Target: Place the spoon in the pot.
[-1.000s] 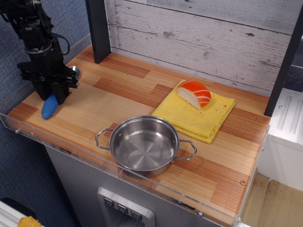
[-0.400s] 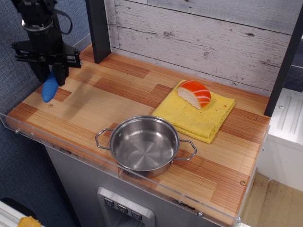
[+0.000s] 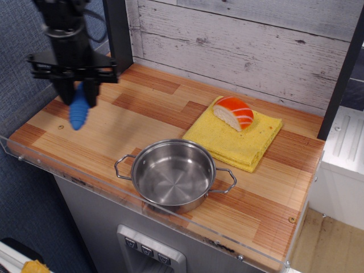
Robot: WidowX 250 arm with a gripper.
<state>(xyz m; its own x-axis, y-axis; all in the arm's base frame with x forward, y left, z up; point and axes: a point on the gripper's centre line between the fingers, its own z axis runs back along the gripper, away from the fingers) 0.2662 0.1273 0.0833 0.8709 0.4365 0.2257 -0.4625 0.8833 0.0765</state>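
Spoon (image 3: 79, 111) hangs at upper left, clenched in the gripper (image 3: 79, 94) above the wooden counter (image 3: 142, 119), its long axis nearer level than upright. The pot (image 3: 173, 175) sits well apart, toward the lower centre, open and empty.

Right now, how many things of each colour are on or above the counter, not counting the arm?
Blue: 1, the spoon held in the gripper
Silver: 1, the pot
Yellow: 1, the cloth
Orange and white: 1, the sushi piece
Total: 4

Spoon (image 3: 78, 112) bowl hidden behind the gripper (image 3: 67, 91).
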